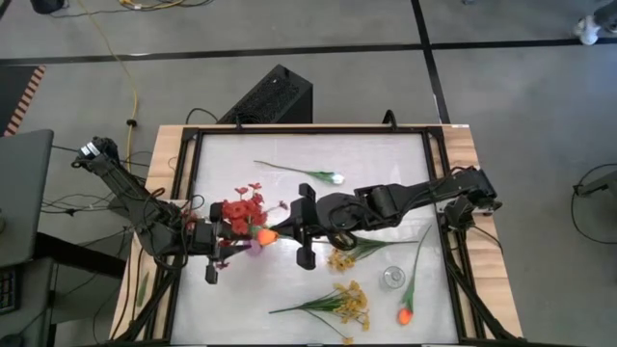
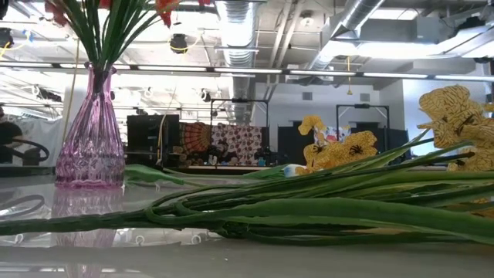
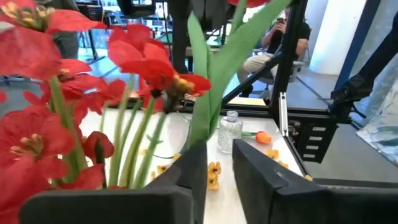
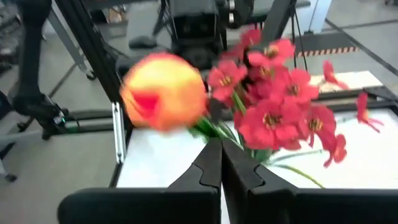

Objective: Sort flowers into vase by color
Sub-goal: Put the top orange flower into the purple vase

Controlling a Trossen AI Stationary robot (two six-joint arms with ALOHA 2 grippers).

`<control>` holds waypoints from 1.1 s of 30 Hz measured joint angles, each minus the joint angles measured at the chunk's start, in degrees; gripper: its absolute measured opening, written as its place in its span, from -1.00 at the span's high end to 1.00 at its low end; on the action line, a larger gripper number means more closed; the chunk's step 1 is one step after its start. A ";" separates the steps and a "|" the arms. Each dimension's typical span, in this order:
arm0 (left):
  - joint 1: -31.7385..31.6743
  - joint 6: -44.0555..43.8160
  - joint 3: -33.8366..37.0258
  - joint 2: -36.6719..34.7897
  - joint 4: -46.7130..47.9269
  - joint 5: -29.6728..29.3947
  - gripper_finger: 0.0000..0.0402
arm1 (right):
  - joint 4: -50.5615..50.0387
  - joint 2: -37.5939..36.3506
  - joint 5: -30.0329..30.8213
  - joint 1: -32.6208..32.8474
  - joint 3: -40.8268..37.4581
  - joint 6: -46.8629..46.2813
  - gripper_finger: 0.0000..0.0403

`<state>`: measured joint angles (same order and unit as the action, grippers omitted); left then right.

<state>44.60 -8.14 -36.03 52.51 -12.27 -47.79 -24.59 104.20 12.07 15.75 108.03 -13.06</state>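
The orange tulip [image 4: 165, 90] hovered just ahead of the right gripper [image 4: 220, 163], whose fingers were pinched tight on its green stem right below the bloom, carrying it beside the red blossoms [image 1: 241, 210] already standing in the purple vase [image 2: 91, 137]. That flower looked light and top-heavy, the plastic stem springy and probably slick, so a hold close under the head seemed the steadier choice; lower down it would likely whip about. The left gripper [image 3: 214, 158] was held high among the flowers above the vase, its fingers narrowed with green stems rising just beyond them, though whether it gripped anything I could not tell. Out past the right gripper lay yellow sprays [image 1: 342, 304], another orange tulip [image 1: 405, 314], a white bud [image 1: 336, 178] and a small clear jar [image 1: 391, 278]. No readable writing or labels anywhere.
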 joint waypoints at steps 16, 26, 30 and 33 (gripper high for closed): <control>0.00 1.66 0.00 -1.80 -0.38 4.35 0.67 | -8.75 -1.22 -9.99 -0.06 0.02 -0.15 0.86; -0.02 4.55 0.00 -7.65 -2.19 11.11 0.67 | 2.77 -0.92 -11.80 0.03 0.02 -0.46 0.85; -0.02 4.28 0.00 -9.35 -2.01 15.51 0.67 | 5.22 -0.81 -11.78 0.41 0.02 -0.18 0.86; -0.02 4.31 0.00 -10.10 -2.81 16.65 0.67 | 7.36 -0.81 -11.79 0.39 0.02 -0.13 0.86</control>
<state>44.58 -3.82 -36.03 42.41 -15.08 -31.14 -17.23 103.39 0.28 16.14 108.05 -13.19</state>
